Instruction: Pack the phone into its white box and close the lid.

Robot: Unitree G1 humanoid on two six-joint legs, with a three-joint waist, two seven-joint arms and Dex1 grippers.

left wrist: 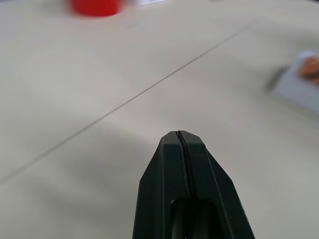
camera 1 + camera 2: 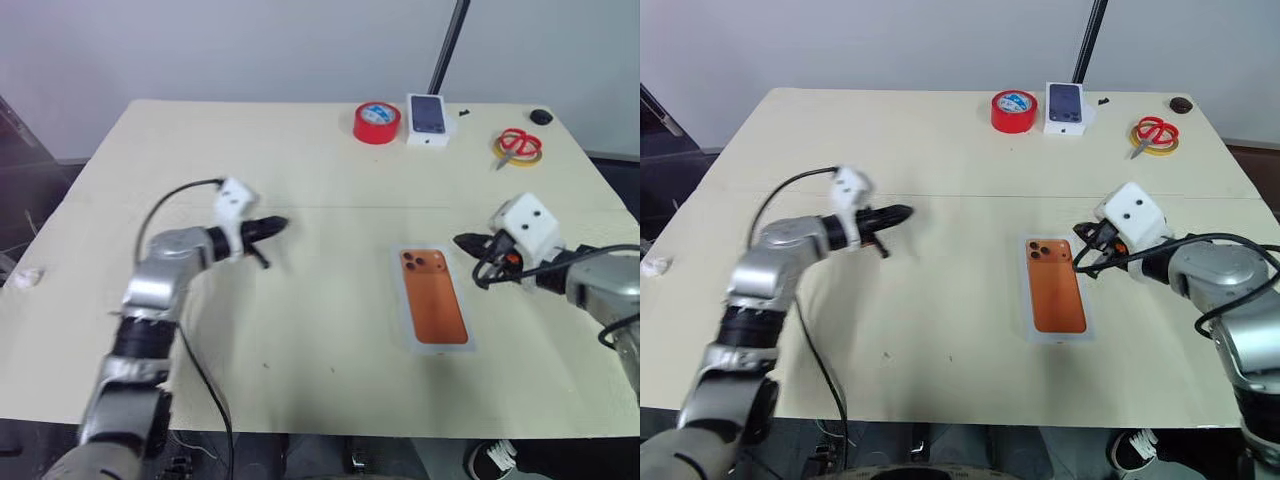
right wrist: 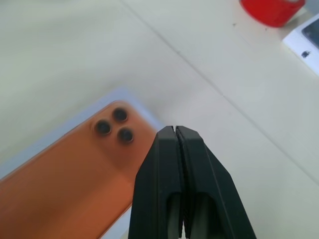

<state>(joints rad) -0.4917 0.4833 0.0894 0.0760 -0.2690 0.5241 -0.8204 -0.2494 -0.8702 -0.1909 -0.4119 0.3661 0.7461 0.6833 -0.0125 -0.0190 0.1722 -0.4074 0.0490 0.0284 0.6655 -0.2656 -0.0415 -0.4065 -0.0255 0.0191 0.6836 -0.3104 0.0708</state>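
On the table: your phone lies back-up in the white box.
Phone look: copper-orange, three dark lenses at its far corner.
Writing: none you can read.
Left gripper: closed, empty.
Right gripper: closed, empty, near the phone.

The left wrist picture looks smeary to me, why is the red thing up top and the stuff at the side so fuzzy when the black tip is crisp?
In the left wrist view the shut left gripper is sharp, while the red tape roll and the phone are soft, probably out of focus or motion-blurred. In the right wrist view the phone's lenses look soft too.
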